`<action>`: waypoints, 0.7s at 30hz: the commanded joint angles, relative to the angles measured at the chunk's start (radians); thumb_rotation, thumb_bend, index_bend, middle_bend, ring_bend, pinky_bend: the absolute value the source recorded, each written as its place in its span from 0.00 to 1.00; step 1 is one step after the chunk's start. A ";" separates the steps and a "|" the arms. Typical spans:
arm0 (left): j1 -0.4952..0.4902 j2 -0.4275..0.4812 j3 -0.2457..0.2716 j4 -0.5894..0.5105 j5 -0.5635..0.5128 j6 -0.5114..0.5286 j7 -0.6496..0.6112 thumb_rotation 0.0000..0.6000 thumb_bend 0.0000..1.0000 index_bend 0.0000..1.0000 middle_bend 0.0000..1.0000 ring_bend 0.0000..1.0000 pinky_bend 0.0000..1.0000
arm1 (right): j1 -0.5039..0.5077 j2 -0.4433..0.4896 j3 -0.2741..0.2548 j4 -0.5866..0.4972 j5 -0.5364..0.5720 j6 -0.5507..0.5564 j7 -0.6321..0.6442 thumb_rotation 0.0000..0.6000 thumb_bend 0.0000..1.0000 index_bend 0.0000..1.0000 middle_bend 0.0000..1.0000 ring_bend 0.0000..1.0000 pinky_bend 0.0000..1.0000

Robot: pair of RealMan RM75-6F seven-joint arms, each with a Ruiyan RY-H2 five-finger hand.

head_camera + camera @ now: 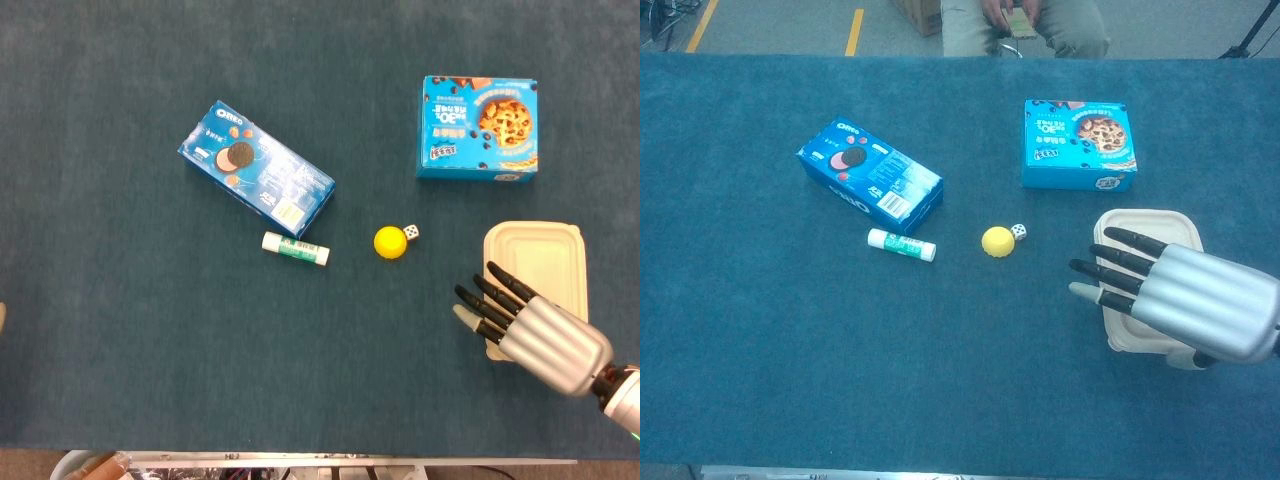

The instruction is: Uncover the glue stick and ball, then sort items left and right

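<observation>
Right hand point(530, 330) spread and empty over the cream lidded plastic container point(540, 250).
Yellow ball point(390, 242) at table centre beside a small white die point(411, 232); white-and-green glue stick point(295, 249) at its 9 o'clock, below the blue Oreo box point(256, 168); left hand barely visible at the frame edge, state unclear.

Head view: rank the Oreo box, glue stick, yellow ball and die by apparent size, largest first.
1. Oreo box, clearly the largest.
2. Glue stick, longer than the ball is wide, though thinner.
3. Yellow ball.
4. Die, the smallest.
All lie on the table at similar depth, so the ranking is fairly safe.
</observation>
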 commanded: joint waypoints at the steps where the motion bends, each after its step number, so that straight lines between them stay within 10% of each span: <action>1: 0.001 0.001 0.001 0.001 0.000 0.001 -0.004 1.00 0.34 0.25 0.13 0.04 0.04 | -0.001 -0.014 0.015 0.012 0.015 -0.004 -0.010 0.79 0.00 0.00 0.00 0.00 0.00; 21: -0.010 -0.001 0.001 -0.001 -0.003 -0.019 -0.016 1.00 0.34 0.25 0.13 0.04 0.04 | 0.028 -0.059 0.156 0.122 0.227 0.010 -0.040 0.84 0.00 0.00 0.00 0.00 0.00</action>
